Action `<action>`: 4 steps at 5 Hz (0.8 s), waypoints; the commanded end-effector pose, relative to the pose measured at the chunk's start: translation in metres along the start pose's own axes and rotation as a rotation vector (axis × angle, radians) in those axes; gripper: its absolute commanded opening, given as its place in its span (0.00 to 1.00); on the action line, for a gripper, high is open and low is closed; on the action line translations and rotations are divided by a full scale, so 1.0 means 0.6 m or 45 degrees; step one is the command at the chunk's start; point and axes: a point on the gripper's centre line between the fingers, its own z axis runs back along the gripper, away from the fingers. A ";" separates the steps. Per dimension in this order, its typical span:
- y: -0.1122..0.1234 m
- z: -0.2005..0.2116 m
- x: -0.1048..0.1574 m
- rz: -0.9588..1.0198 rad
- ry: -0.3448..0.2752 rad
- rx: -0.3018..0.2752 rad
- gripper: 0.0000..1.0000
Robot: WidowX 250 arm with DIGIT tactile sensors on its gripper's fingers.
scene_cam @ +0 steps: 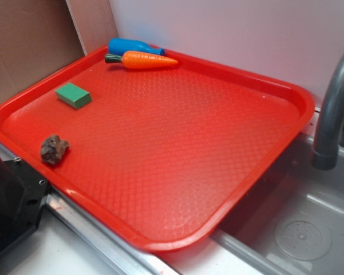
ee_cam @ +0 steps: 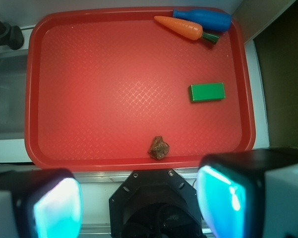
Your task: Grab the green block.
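The green block is seen lying flat on the red tray, near one side rim, well apart from the brown rock at the near rim and from the toy carrot and blue bottle at the far corner. In the wrist view the gripper is held high above the tray's near edge with its two fingers spread wide and nothing between them; it is not visible in the exterior view. The approach is judged not yet begun. For a clean grasp, the gripper would best be carried over the block, turned so that the fingers straddle its shorter width, and lowered until the tips are just off the tray before being closed. Because the block is low and flat, too shallow a descent would likely let it slip. The tray's textured surface is otherwise bare, and it rests across a sink beside a grey faucet, with a pale wall behind.
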 end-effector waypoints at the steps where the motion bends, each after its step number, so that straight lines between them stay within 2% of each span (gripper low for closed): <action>1: 0.000 0.000 0.000 0.000 0.000 0.000 1.00; 2: 0.063 -0.070 0.034 0.273 0.035 0.154 1.00; 3: 0.110 -0.110 0.069 0.600 0.068 0.090 1.00; 4: 0.148 -0.138 0.091 0.891 -0.070 0.140 1.00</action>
